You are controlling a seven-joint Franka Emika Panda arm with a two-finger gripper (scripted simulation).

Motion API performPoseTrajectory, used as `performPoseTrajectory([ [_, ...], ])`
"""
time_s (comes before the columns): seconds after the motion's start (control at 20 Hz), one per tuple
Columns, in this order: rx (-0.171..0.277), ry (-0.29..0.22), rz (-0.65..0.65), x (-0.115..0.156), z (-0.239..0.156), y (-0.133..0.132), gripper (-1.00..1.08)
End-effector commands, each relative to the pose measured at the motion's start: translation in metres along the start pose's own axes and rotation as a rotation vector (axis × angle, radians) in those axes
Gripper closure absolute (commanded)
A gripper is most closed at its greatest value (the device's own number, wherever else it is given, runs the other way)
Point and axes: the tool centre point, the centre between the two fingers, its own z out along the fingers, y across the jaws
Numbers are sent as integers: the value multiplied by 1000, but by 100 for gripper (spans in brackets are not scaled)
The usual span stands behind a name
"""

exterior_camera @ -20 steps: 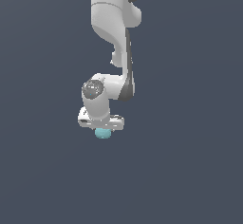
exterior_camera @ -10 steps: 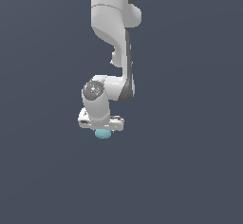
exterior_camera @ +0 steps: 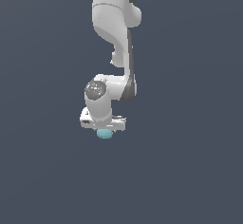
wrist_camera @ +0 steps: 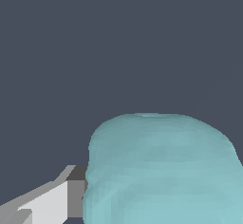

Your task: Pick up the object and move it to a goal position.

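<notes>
The object [exterior_camera: 104,134], a small light teal lumpy blob, sits right under the white hand of my gripper [exterior_camera: 104,131] in the exterior view, a little below the picture's middle. It is much narrower than the hand. In the wrist view the object [wrist_camera: 161,171] fills a large part of the picture. One white finger with a dark pad [wrist_camera: 71,197] presses against its side there. The other finger is hidden behind the blob. The gripper is shut on the object.
The white arm [exterior_camera: 114,28] comes down from the top of the exterior view, straight above the hand. Everything around it is a plain dark grey-blue surface, with no other objects or edges in view.
</notes>
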Motion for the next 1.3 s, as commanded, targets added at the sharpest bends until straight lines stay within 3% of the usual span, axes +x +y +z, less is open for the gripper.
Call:
performPoseTrajectory([
  [0.0,0,1,-2,0,-4,-12,108],
  [0.3,0,1,-2,1,-20,-62,108],
  [0.95,0,1,-2,5,-71,-219,108],
  [1.25,0,1,-1,8,-88,-273,108],
])
